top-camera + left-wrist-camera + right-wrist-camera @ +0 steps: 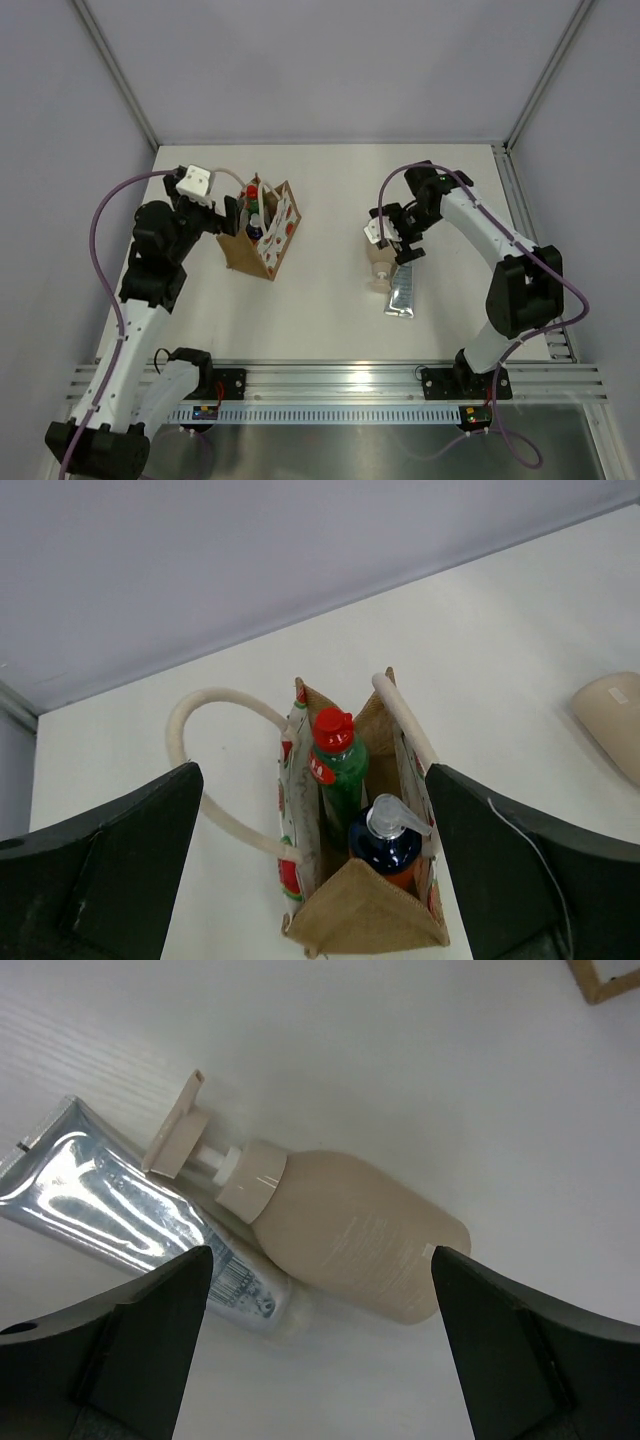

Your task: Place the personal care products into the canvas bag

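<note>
The canvas bag [268, 243] stands upright at the left of the table, white rope handles splayed. Inside it stand the green bottle with red cap [340, 770] and the orange bottle [405, 877] with a dark top and clear pump. My left gripper [238, 215] hovers open high up to the left of the bag, holding nothing. At the right, the beige bottle [379, 272] lies on its side against the silver-grey tube [403, 290]. My right gripper [392, 240] hangs open above them, its fingers either side of the beige bottle [355, 1235] and the tube [130, 1210], touching neither.
White table [330, 190] enclosed by grey walls with metal corner posts. An aluminium rail [330, 380] carrying both arm bases runs along the near edge. The beige bottle [612, 715] shows at the right edge of the left wrist view.
</note>
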